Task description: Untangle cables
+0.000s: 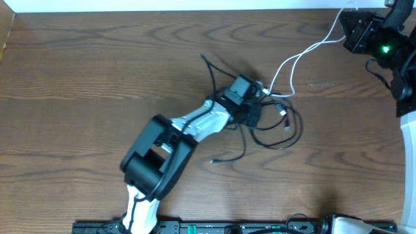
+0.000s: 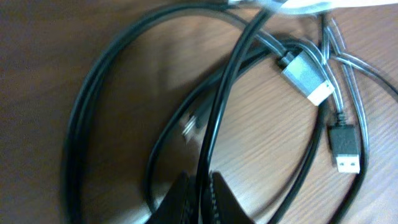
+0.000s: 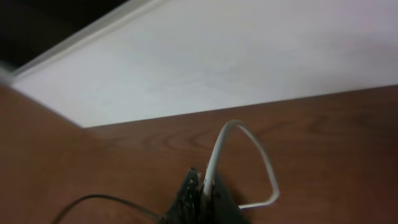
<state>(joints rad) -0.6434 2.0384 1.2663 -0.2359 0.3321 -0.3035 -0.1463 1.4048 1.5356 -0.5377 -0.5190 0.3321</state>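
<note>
You had the left gripper (image 2: 200, 186) down in the tangle near the middle of the table (image 1: 78, 78). Its jaws were pressed together on one black cable (image 2: 219, 106), which ran up from between the fingertips toward the top of the left wrist view. The other black cables (image 1: 286, 133) lay in loose, overlapping loops on the wood, mostly just right of that gripper as seen from overhead. A silver plug (image 2: 305, 78) and a black plug (image 2: 345, 149) lay near each other among the loops. Your right gripper (image 3: 202, 186) sat at the far right corner of the table, well apart from the tangle, with its jaws pinching the white cable (image 3: 217, 146). That cable bent into a small loop just beside the pinch. From overhead it ran from the corner back across the wood to the tangle.
</note>
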